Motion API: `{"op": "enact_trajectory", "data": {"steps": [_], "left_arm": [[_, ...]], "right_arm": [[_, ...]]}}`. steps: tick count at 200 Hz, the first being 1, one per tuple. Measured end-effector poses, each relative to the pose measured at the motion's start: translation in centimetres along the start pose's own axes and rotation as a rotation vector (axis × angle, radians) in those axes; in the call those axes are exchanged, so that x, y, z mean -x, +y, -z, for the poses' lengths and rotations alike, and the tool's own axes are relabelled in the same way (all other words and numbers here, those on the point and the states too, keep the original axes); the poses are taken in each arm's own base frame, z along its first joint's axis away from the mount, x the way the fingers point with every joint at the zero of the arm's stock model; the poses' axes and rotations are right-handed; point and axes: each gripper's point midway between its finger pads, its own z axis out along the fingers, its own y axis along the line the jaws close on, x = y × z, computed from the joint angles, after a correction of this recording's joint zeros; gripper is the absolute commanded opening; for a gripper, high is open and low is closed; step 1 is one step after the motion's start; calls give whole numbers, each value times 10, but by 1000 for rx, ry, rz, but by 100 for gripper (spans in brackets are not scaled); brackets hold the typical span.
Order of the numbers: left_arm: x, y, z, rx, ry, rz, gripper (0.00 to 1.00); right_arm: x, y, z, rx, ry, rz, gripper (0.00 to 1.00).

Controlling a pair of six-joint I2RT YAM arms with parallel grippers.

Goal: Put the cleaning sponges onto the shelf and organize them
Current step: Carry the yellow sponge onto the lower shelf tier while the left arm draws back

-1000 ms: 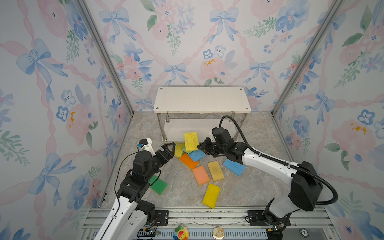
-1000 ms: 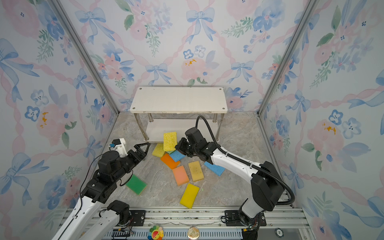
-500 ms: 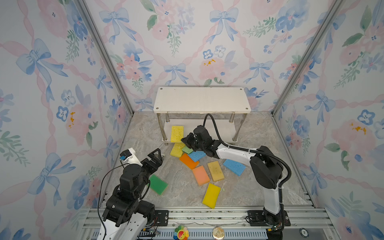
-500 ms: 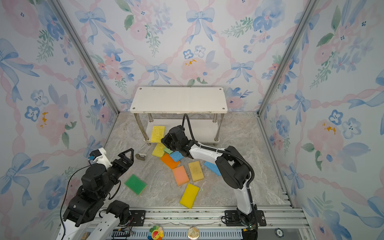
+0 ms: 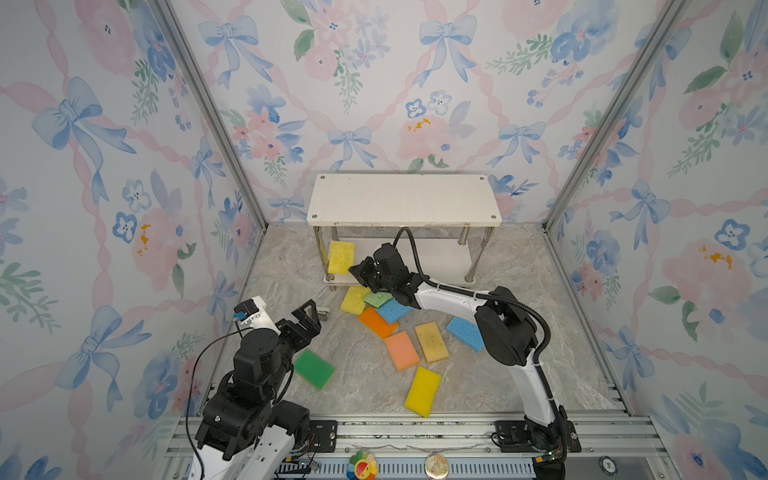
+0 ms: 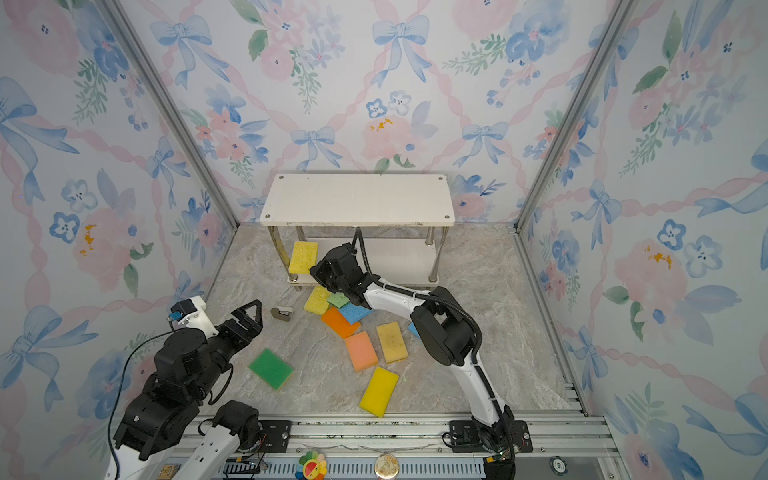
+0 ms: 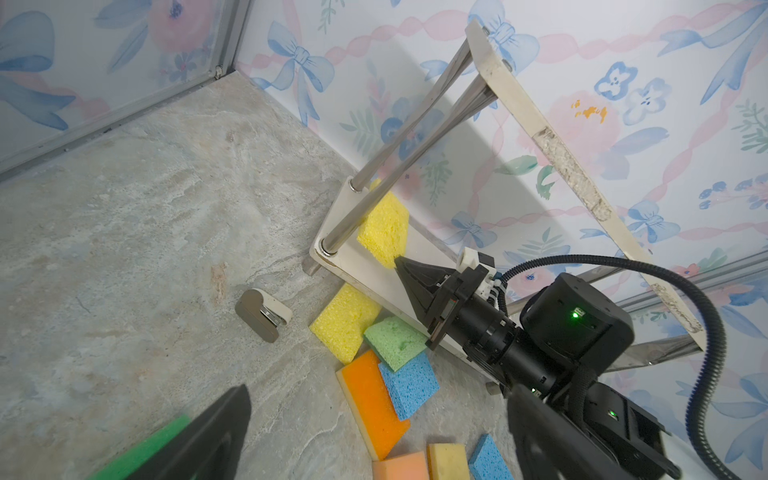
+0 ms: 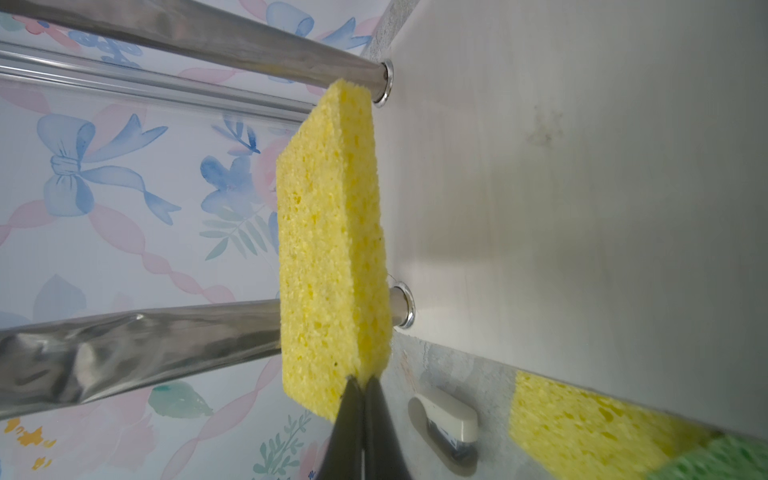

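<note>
**Shelf and contents.** The shelf (image 5: pixel 402 200) stands against the back wall. It consists of two white boards joined by four shiny metal posts. The upper board is bare. The lower board is bare too: the yellow sponge (image 5: pixel 341 257) is held above the left end. This sponge is roughly level with one broad face up, as the right wrist view shows (image 8: pixel 328 257). Its lower edge is clear of the board.

**Right gripper.** The right gripper (image 5: pixel 353 271) reaches to the front left corner of the lower board. Its jaws are closed to a slit and pinch the sponge's near lower corner.

**Left gripper.** The left gripper (image 5: pixel 315 320) hangs spread wide and empty above the floor (image 5: pixel 291 270), near the dark green sponge (image 5: pixel 314 368).

**Sponges on the floor.** Nine lie flat in front of the shelf:
- A pale yellow sponge (image 5: pixel 354 300), a light green sponge (image 5: pixel 378 298), a blue sponge (image 5: pixel 392 311) and an orange sponge (image 5: pixel 377 322) form an overlapping cluster just below the shelf's front edge.
- A peach sponge (image 5: pixel 401 351) and a stained tan-yellow sponge (image 5: pixel 432 341) lie side by side.
- A second blue sponge (image 5: pixel 465 332) is partly hidden by the right arm.
- A bright yellow sponge (image 5: pixel 423 390) lies nearest the front rail.

**Appearance.** All are flat, rectangular and porous.
</note>
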Motion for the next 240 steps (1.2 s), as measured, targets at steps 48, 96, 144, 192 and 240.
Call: {"op": "enact_trajectory", "data": {"steps": [48,96,144,192,240], "left_arm": [[-2,3,0,10,6,-5,98],[-1,4,0,18,3,-9,98],[-2,4,-1,21,6,-10,98],[-2,4,-1,21,7,-14,98],[-2,4,-1,21,7,-22,98]], "right_arm": [[2,-3,-2,-6,-1,2,0],[2,-19,-3,-38,1,-5,0],[0,-47,-2,-104,10,-15,0],[1,-47,-6,-105,10,-14,0],[2,-56,-17,-121,11,-6,0]]}}
